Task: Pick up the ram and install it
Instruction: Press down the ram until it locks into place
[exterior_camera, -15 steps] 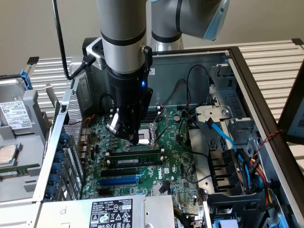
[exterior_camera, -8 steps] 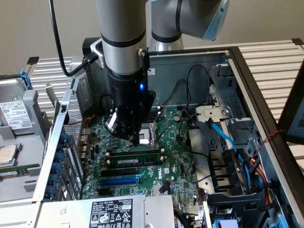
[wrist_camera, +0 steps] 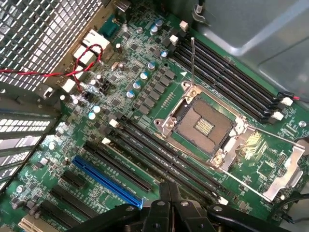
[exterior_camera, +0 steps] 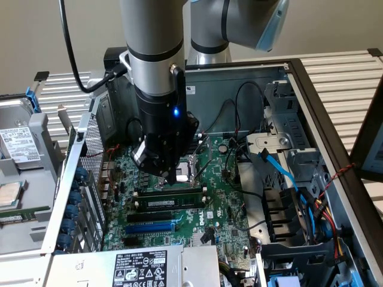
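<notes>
In the exterior view the ram [exterior_camera: 169, 202], a long green stick with a white label, lies along the black memory slots just below the CPU socket [exterior_camera: 191, 164] on the motherboard [exterior_camera: 224, 206]. My gripper [exterior_camera: 172, 177] hangs right over the stick's middle; I cannot tell whether the tip touches it. The wrist view shows the black fingertips pressed together, so the gripper [wrist_camera: 169, 189] is shut with nothing between them. Black memory slots [wrist_camera: 164, 154] run under the tips beside the open CPU socket [wrist_camera: 203, 123]. The fingers leave most of the ram uncovered in the wrist view.
The board sits inside an open computer case [exterior_camera: 311, 101]. A blue slot [wrist_camera: 108, 179] lies beside the black ones. Blue and black cables [exterior_camera: 281, 170] and a drive cage crowd the exterior view's right. A red wire [wrist_camera: 72, 72] runs by the perforated rear wall. A labelled box [exterior_camera: 140, 266] sits in front.
</notes>
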You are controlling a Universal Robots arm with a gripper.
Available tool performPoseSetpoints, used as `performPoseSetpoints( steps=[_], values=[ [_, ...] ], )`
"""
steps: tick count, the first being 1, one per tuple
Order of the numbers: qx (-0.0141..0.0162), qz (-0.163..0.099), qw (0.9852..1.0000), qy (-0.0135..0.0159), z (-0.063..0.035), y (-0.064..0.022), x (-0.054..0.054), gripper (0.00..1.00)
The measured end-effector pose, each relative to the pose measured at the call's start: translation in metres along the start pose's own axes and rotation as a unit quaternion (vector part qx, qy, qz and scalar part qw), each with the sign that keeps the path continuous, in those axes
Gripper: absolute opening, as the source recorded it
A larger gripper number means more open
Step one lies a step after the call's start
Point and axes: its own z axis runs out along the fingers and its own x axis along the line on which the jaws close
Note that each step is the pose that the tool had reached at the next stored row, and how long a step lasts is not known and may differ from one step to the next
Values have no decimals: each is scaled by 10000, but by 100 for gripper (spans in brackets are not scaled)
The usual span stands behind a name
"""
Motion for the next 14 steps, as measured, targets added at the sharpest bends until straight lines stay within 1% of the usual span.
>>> performPoseSetpoints(
  steps=[3, 6, 10, 14],
  values=[
    [16, 271, 9996, -14, 10, -1, 0, 11],
    [32, 542, 9985, -28, 17, -1, 1, 11],
    [39, 836, 9965, -26, 19, -1, 1, 11],
    [44, 1125, 9936, -20, 20, -1, 1, 11]
  ],
)
